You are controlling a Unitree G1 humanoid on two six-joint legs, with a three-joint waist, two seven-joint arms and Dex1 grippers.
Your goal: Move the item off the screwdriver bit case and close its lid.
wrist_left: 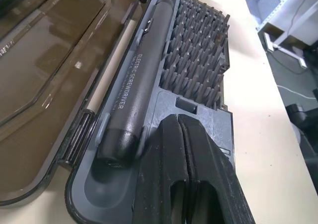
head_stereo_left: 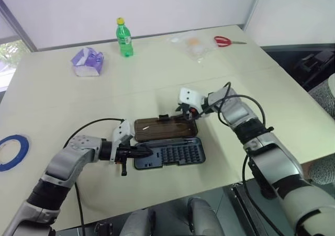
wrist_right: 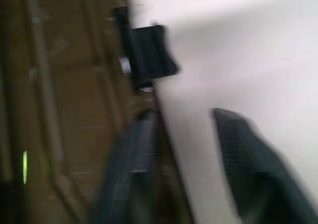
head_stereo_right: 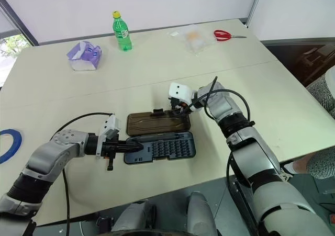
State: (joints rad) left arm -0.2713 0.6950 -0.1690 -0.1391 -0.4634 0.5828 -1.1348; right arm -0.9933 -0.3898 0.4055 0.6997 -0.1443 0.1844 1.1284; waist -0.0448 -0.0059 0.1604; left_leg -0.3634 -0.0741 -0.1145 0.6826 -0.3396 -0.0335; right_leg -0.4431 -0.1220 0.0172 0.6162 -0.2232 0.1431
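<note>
Beige table [head_stereo_left: 63, 105] under a plain white wall, case dead centre. Blue tape ring [head_stereo_left: 11, 151] already parked way over at the left edge of the frame, well apart from everything, so that half looks done.

Screwdriver bit case [head_stereo_left: 172, 153] lying wide open, smoky-brown lid [head_stereo_left: 163, 127] flopped flat just above it in the frame. Left gripper [head_stereo_left: 146, 153] pressed tight together, holding nothing, tips resting on the left end of the grey tray beside the electric screwdriver [wrist_left: 131, 92]. Right gripper [head_stereo_left: 188, 113] over at the lid's upper right corner, jaws apart and straddling the rim – one finger [wrist_right: 131, 169] over the brown plastic, the other out over bare table. No pinch to be seen yet, though pretty blurry there.

Worries from here:
- Slipping off that thin rim halfway up, lid slapping back down.
- Pulling from one corner only – twisting at the hinge, or dragging the whole case sideways if the left tips aren't really pinning it.
- Swinging the lid down onto the left fingertips on the tray.
- Black latch [wrist_right: 149, 55] not catching, lid left ajar.
</note>
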